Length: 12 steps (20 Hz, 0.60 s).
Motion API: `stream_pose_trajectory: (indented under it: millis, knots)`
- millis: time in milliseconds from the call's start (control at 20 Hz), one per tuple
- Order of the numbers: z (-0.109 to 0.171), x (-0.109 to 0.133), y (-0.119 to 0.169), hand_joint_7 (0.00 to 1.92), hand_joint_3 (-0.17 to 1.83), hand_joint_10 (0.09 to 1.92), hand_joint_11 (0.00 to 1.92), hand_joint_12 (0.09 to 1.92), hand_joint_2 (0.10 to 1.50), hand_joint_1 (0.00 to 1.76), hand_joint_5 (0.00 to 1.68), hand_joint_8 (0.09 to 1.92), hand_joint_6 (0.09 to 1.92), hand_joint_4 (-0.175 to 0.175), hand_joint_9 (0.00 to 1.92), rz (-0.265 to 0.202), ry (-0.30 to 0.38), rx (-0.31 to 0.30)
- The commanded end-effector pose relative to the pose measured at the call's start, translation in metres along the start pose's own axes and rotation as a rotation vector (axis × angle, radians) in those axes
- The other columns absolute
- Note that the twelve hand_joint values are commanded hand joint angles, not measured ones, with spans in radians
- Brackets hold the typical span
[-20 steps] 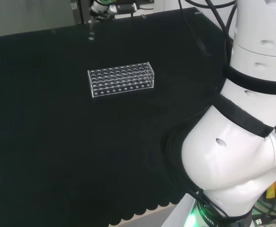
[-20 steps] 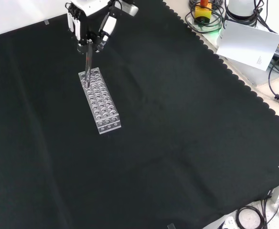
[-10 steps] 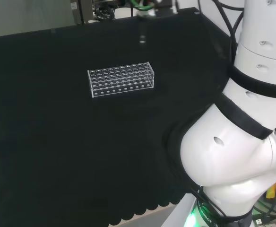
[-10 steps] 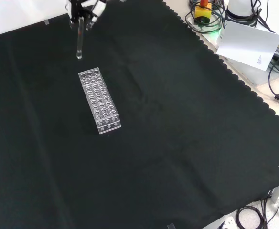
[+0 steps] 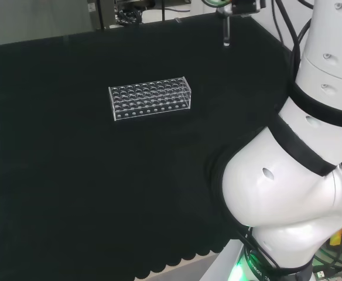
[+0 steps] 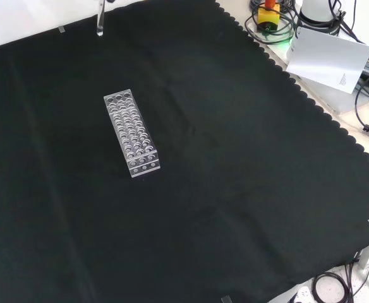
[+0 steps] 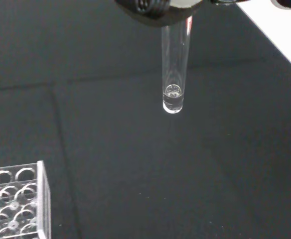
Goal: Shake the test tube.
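Hand (image 7: 155,10) holds test tube (image 7: 174,74) above cloth; rack (image 5: 150,98) apart.

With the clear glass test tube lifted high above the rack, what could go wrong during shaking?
1. The clear glass test tube hangs by its top from the hand, high over the black cloth; a slip might break it.
2. A little clear liquid sits at its bottom; hard shaking might splash it out.
3. Swinging low might hit the clear plastic rack.
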<state>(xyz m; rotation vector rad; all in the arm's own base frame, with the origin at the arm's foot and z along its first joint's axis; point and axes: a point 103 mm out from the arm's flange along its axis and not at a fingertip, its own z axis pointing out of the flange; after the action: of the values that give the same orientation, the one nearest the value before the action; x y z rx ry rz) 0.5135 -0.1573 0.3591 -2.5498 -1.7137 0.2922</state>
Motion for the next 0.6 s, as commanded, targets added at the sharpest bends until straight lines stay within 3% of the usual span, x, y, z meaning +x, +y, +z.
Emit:
stream_pose_trajectory:
  millis: [50,450,600]
  knots:
    - [0.004,0.03,0.001,1.72,-0.17,0.51,1.24,0.89,1.02,1.24,1.54,0.52,0.09,-0.175,1.65,-0.063,0.03,0.004]
    - [0.005,0.153,0.0,1.72,-0.17,0.51,1.24,0.89,1.02,1.24,1.54,0.52,0.09,-0.175,1.65,-0.309,0.089,0.01]
    - [-0.004,0.2,-0.005,1.72,-0.17,0.51,1.24,0.89,1.02,1.24,1.54,0.52,0.09,-0.175,1.65,-0.389,0.151,0.001]
